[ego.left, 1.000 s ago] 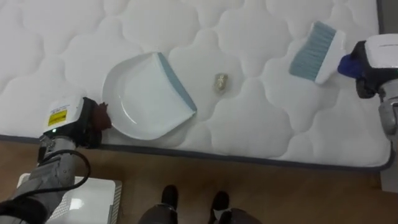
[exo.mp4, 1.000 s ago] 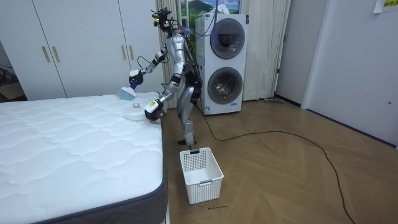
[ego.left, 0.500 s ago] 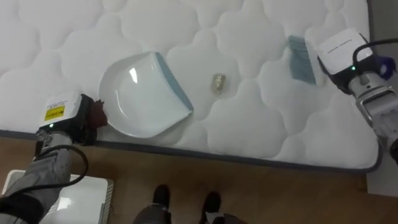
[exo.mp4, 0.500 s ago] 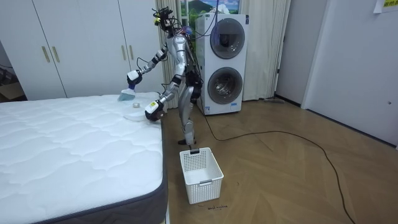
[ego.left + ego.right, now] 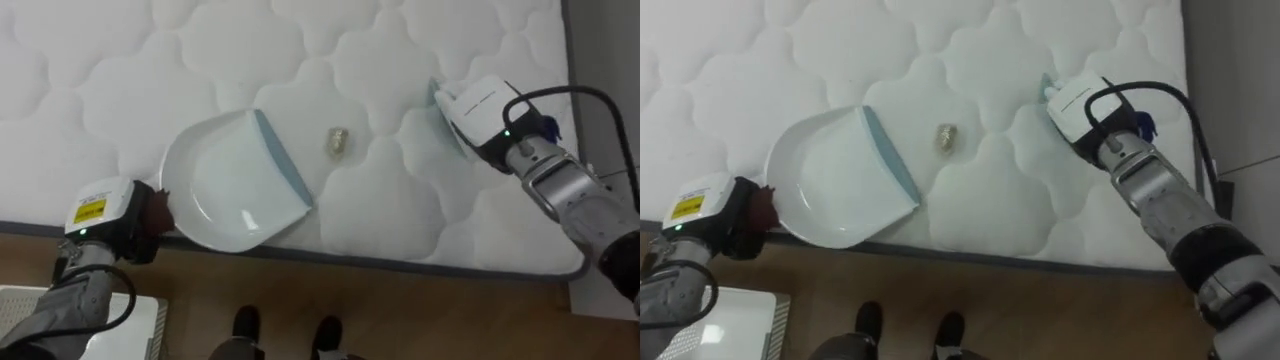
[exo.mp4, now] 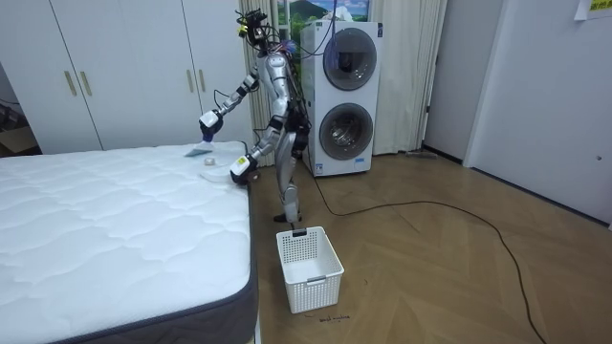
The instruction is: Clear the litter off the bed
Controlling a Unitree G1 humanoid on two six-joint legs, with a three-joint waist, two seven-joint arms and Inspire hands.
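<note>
We start with the bed (image 5: 120,60), whose quilted top fills the upper frame. The dustpan (image 5: 225,180) lies on it at lower left, its blue lip slanting from upper left to lower right and facing right. Our left hand (image 5: 105,212) has its fingers wrapped round the pan's handle. At upper right our right hand (image 5: 490,110) grips the brush (image 5: 438,97), pressed to the bed. The crumb (image 5: 338,142) sits between them, nearer the lip, so we judge the sweep should run leftward.

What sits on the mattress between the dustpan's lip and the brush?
One small crumpled scrap, apart from dustpan and brush; otherwise bare mattress, per both eye views.
</note>
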